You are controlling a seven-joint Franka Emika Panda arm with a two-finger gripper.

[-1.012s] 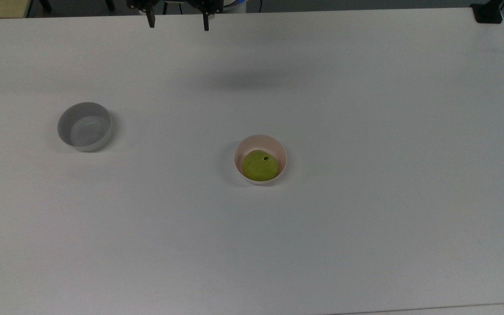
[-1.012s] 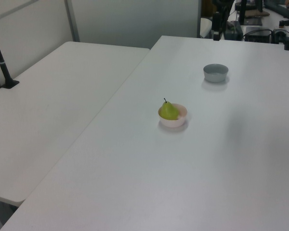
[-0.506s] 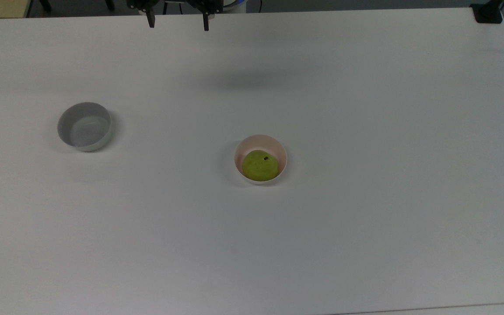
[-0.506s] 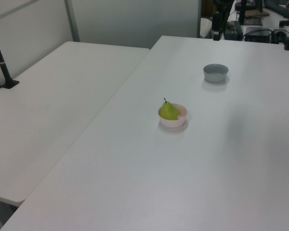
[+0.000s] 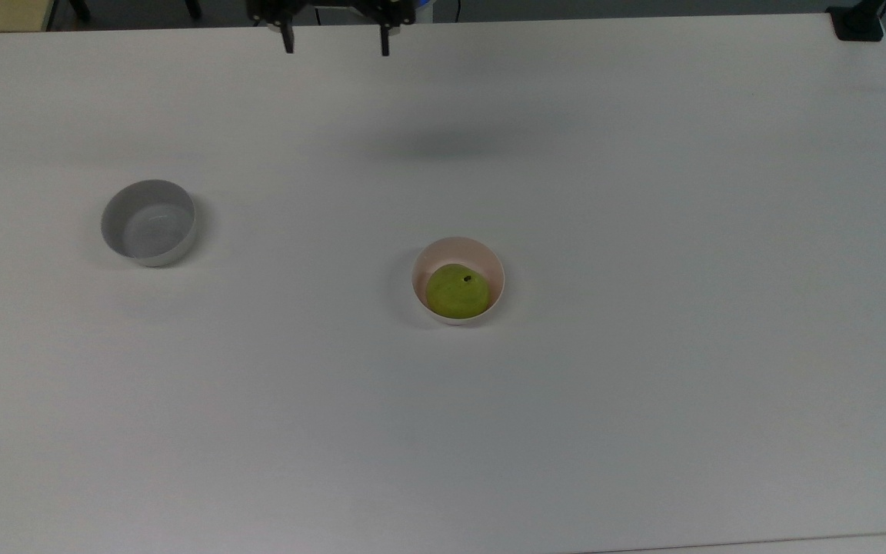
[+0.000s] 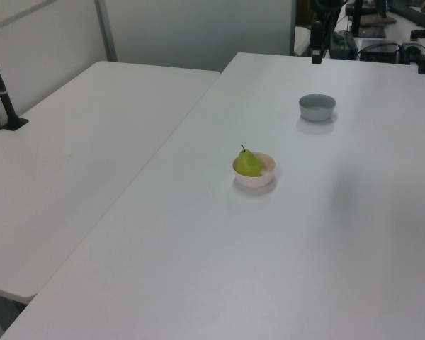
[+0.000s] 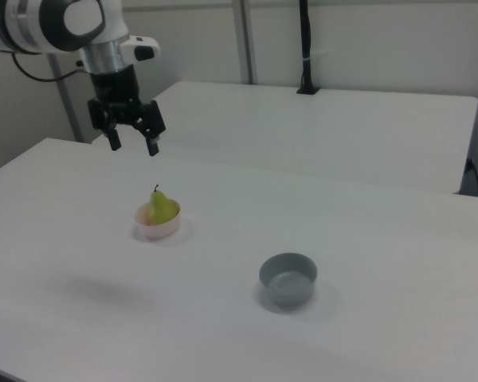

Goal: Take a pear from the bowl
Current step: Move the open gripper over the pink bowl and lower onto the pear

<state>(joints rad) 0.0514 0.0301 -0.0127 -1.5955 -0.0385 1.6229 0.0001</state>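
In the top view, reading left to right: the grey bowl stands on the table at the top view's left, holding nothing. My pincer sits at the top edge of the top view, left of centre, above the table's far border. Its two fingers point down and are spread wide apart, with nothing between them. A soft shadow lies on the table below and to the right of the pincer. The pink bowl stands near the table's centre, well apart from the grey bowl and from the pincer. The pear sits inside the pink bowl, filling most of it, with its dark stem spot facing up. A black mount occupies the far right corner of the table. In the left view, the pear stands upright in the pink bowl, stem up, with the grey bowl farther back and to the right. In the right view, my pincer hangs in the air at the upper left, open and holding nothing, above and to the left of the pear. The pear rests in the pink bowl. The grey bowl stands nearer the camera, to the right view's right.
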